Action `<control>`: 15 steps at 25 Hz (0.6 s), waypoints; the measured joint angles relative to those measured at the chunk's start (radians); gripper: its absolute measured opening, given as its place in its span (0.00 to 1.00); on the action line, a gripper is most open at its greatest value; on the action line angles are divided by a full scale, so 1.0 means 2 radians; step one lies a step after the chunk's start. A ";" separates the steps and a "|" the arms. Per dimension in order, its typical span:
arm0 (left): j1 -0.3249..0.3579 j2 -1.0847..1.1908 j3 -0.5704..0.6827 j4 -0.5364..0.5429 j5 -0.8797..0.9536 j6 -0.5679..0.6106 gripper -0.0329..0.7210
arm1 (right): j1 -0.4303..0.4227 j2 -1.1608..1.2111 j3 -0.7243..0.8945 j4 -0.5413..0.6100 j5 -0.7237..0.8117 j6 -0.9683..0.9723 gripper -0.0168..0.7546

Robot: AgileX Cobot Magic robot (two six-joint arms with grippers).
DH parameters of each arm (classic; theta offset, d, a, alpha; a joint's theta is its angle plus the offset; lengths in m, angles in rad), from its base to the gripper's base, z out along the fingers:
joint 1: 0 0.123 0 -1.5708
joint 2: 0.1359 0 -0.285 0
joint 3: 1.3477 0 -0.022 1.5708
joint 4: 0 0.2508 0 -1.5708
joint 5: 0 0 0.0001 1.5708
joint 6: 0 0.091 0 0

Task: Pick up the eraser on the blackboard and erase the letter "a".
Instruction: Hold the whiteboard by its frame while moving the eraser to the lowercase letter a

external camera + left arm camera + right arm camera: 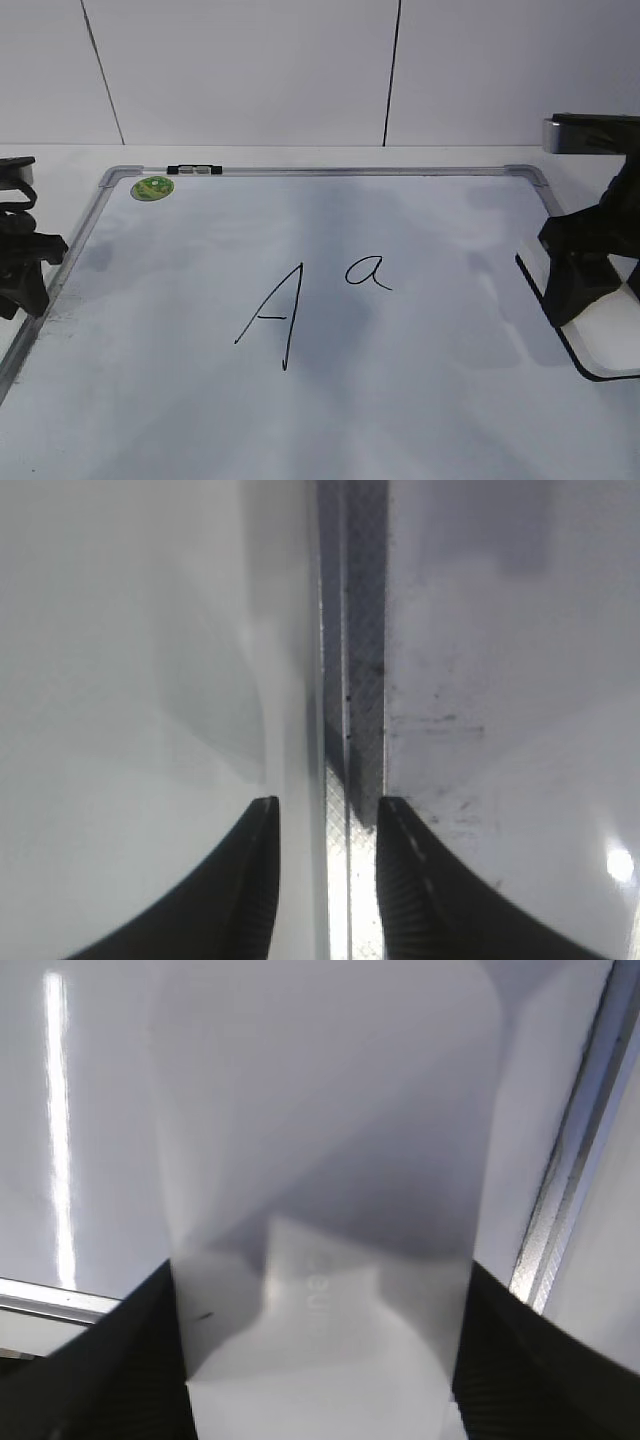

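The blackboard (430, 390) is a white dry-erase board with a grey frame, lying flat. The small handwritten letter "a" (368, 272) is near its middle, right of a large capital "A" (272, 318). The white eraser (612, 338) with its dark underside is held up above the board's right edge. My right gripper (580, 285) holds it. In the right wrist view the eraser (330, 1150) fills the space between the right gripper's jaws (320, 1275), which press on both its sides. My left gripper (25, 275) is open and empty, its jaws (327, 810) straddling the board's left frame (350, 680).
A round green sticker (152, 187) sits in the board's far left corner. A small black clip (195, 170) is on the far frame rail. A white panelled wall stands behind the table. The board's right frame (575, 1160) runs beside the eraser.
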 joint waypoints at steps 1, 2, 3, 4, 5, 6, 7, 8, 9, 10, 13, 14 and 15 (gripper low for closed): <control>0.000 0.001 -0.001 0.000 -0.001 0.000 0.37 | 0.000 0.000 0.000 0.000 0.000 0.000 0.75; 0.000 0.003 -0.001 0.000 -0.001 -0.001 0.37 | 0.000 0.000 0.000 0.000 0.001 0.000 0.75; 0.000 0.005 -0.001 0.000 -0.001 -0.001 0.37 | 0.000 0.000 0.000 0.000 0.001 0.000 0.75; 0.000 0.006 -0.001 0.000 -0.002 -0.002 0.37 | 0.000 0.000 0.000 -0.001 0.001 0.000 0.75; 0.000 0.009 -0.001 0.000 -0.002 -0.002 0.37 | 0.000 0.000 0.000 -0.001 0.001 0.000 0.75; 0.000 0.011 -0.001 0.000 -0.002 -0.002 0.37 | 0.000 0.000 0.000 -0.001 0.001 0.000 0.75; 0.000 0.014 -0.002 0.000 -0.003 -0.003 0.37 | 0.000 0.000 0.000 -0.001 0.001 0.000 0.75; 0.000 0.014 -0.003 0.000 -0.003 -0.004 0.37 | 0.000 0.000 0.000 -0.001 0.001 0.000 0.75; 0.000 0.015 -0.003 0.000 -0.003 -0.004 0.37 | 0.000 0.000 0.000 -0.001 0.001 0.000 0.75; 0.000 0.015 -0.003 0.000 -0.003 -0.004 0.37 | 0.000 0.000 0.000 -0.001 0.001 0.000 0.75; 0.000 0.015 -0.003 0.000 -0.003 -0.004 0.37 | 0.000 0.000 0.000 -0.001 0.001 0.000 0.75; 0.000 0.015 -0.003 0.000 -0.003 -0.004 0.37 | 0.000 0.000 0.000 -0.001 0.001 0.000 0.75; 0.000 0.015 -0.003 0.000 -0.003 -0.004 0.36 | 0.000 0.000 0.000 -0.001 0.001 0.000 0.75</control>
